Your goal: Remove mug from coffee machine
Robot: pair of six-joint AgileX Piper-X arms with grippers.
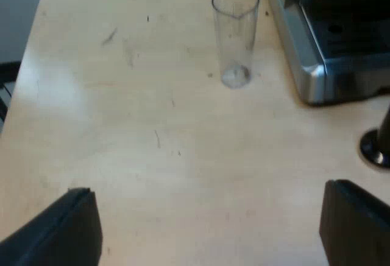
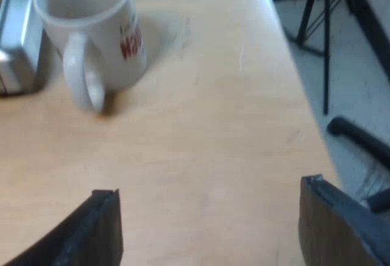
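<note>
Right fingers wide, near mug

White mug upright beside machine

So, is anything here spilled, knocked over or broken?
Nothing stands out. The mug stands upright on the table beside the espresso machine, and the measuring glass stands upright too. No spill shows; the wood only has a few faint scuffs.
</note>
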